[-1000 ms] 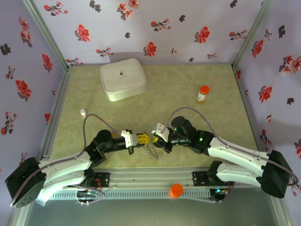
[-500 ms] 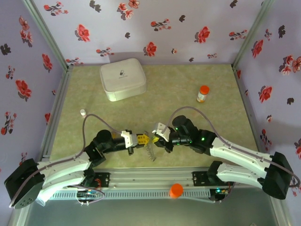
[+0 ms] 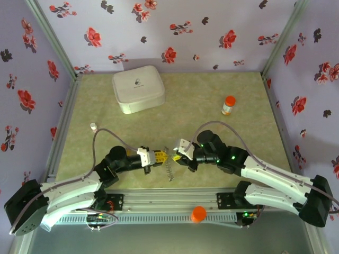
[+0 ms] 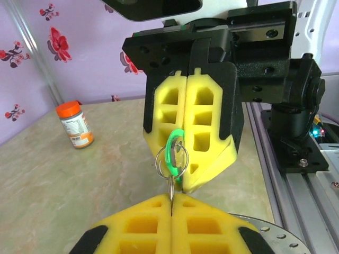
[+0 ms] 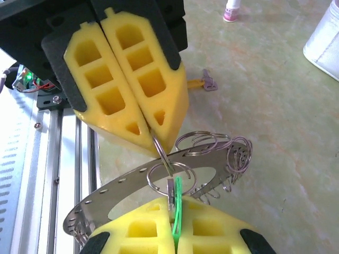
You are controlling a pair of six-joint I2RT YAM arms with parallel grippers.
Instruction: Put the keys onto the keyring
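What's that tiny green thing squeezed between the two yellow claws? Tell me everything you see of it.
It is the green key, tiny, with a bright green, plastic-looking looped head. The right claw is shut on it with yellow foam pads, holding it above the table. A small silver wire ring overlaps the head, and a thin metal stem runs from there into the closed left claw.

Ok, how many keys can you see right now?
2. The green-headed key is pinched in the right gripper. The yellow-headed key lies loose on the table, farther off. More could be hidden under the arms.
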